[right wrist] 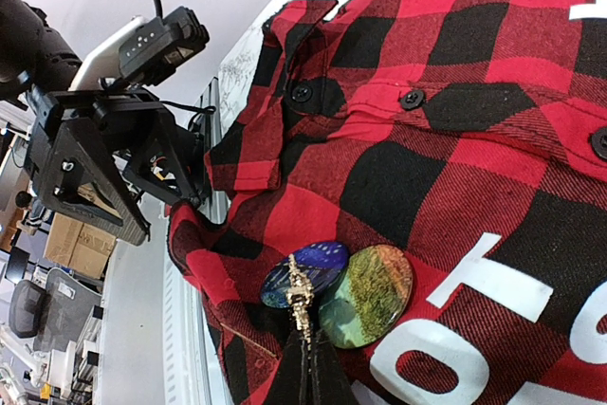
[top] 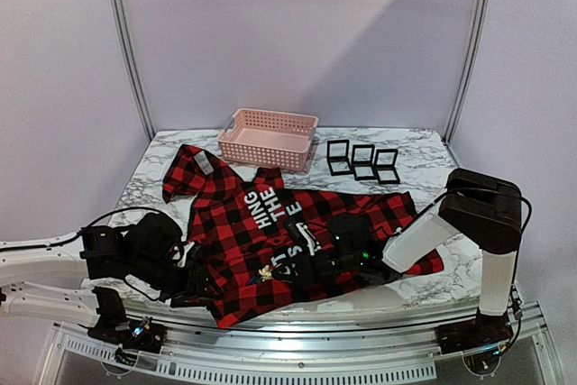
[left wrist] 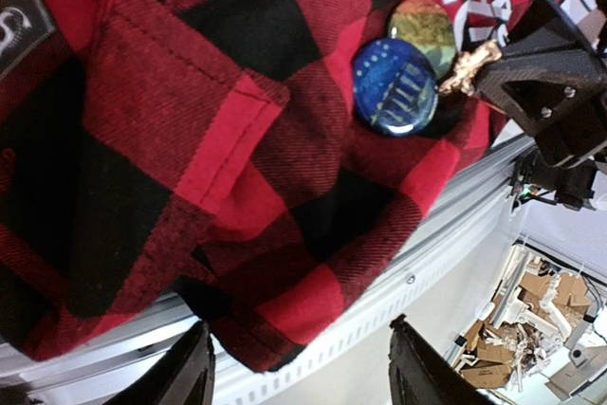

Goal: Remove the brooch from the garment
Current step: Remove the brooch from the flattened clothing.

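Observation:
The garment [top: 261, 232], a red-and-black plaid shirt with white lettering, lies spread on the marble table, its lower hem over the front edge. A small gold brooch [right wrist: 300, 293] stands over two round badges, a blue one [right wrist: 308, 267] and a green-orange one [right wrist: 370, 293]. My right gripper [right wrist: 305, 372] is shut on the brooch's lower end. From the left wrist the brooch [left wrist: 471, 64] shows at that gripper's black tip beside the blue badge [left wrist: 395, 85]. My left gripper [left wrist: 299, 372] is open at the hem [left wrist: 285, 320], which hangs between its fingers [left wrist: 180, 377] untouched.
A pink perforated basket [top: 268, 139] stands at the back of the table, with three small black square boxes [top: 363, 162] to its right. The metal front rail [left wrist: 446, 244] runs under the hem. Cardboard boxes [left wrist: 531, 320] lie on the floor beyond the table edge.

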